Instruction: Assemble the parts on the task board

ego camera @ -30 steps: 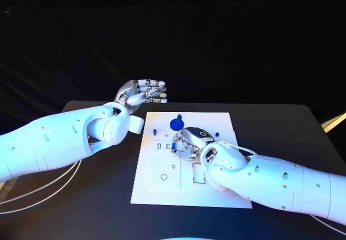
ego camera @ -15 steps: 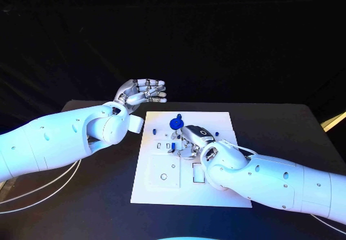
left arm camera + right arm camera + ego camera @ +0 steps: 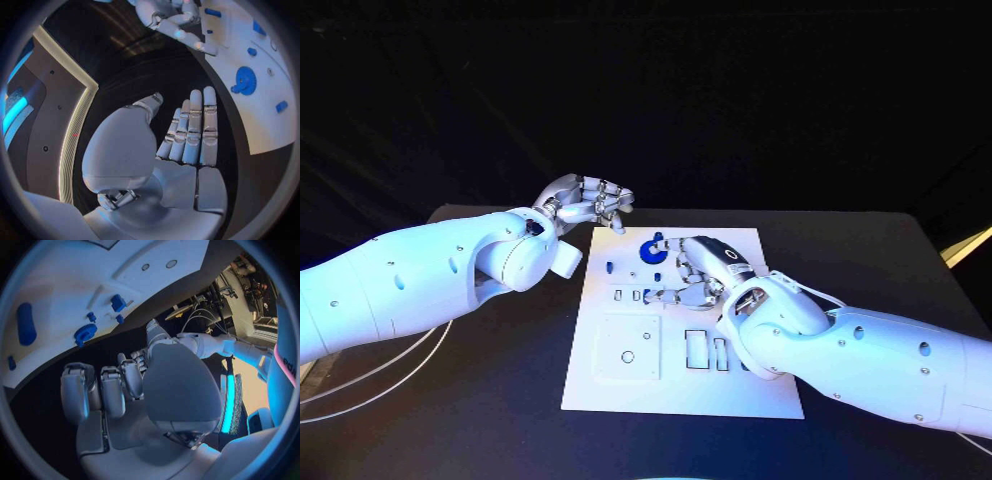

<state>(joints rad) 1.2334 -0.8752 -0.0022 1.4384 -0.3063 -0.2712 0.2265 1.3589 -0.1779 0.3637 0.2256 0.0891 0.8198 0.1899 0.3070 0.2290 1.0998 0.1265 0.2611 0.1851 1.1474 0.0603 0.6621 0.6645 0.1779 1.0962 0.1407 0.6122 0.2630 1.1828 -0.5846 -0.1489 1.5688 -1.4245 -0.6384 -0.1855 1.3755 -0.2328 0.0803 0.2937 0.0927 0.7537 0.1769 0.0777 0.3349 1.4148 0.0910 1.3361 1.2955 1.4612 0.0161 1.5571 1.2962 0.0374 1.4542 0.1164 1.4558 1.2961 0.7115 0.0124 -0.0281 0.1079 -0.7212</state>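
The flat white task board [image 3: 678, 390] lies mid-table. The silver right hand [image 3: 708, 270] hovers above it, fingers curled, holding nothing. The silver left hand [image 3: 587, 200] moves beside it, empty. The round blue gear part [image 3: 652, 249] sits near the far edge. Reach down slowly and pinch a part gently.

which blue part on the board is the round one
The blue gear, at the board's far end just beyond the right hand. It is a toothed disc; the other blue parts nearby are small blocks or pegs.
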